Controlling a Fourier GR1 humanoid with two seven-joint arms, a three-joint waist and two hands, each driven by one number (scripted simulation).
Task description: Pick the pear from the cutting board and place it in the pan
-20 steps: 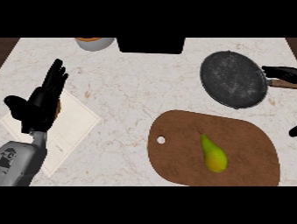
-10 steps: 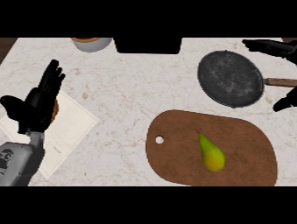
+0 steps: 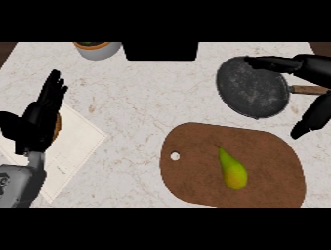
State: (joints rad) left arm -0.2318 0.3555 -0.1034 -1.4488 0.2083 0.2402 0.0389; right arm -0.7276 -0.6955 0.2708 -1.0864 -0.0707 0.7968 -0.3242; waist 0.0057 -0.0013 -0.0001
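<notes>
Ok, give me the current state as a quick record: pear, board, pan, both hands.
pear: lying on the cutting board, not held
cutting board: brown, at lower right of the counter
pan: dark, nothing in it, beyond the board, handle pointing right
right hand: open, at the right edge over the pan's handle side, apart from the pear
left hand: open, fingers up, resting at left over a white napkin

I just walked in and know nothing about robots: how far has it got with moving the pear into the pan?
Nothing looks done yet: the pear lies on the cutting board, and the pan holds nothing. In hand: the right hand is open above the pan's handle side, holding nothing. The left hand rests open at the left over a white cloth. Left to do: reach the pear, grasp it, carry it, and set it in the pan.
</notes>
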